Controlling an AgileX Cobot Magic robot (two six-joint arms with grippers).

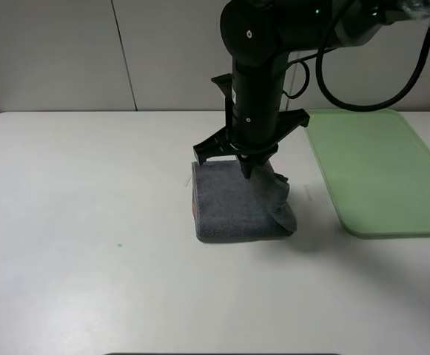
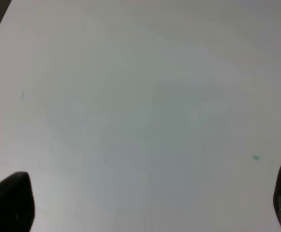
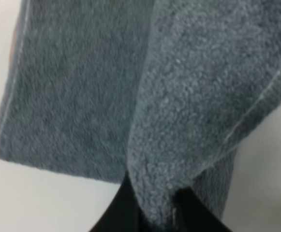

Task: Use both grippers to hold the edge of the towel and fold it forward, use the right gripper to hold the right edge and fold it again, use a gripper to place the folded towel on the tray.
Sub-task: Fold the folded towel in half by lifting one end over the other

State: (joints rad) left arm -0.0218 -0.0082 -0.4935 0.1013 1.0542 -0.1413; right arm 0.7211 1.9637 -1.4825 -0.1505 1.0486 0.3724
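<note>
Bare bench (image 1: 89, 207) spreads left of the folded towel (image 1: 226, 207); the tray (image 1: 381, 174) lies near its right side. The right pincer (image 1: 246, 168), above the towel, grips its raised right flap; the left pincer (image 2: 145, 203) gapes wide over bare bench

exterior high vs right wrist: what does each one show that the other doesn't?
Only exterior high: the green tray and the whole black arm. Only right wrist: a close look at the fingers pinching a raised fold, plus a pale hem. Both: the grey towel with the right tool shut on it.
</note>
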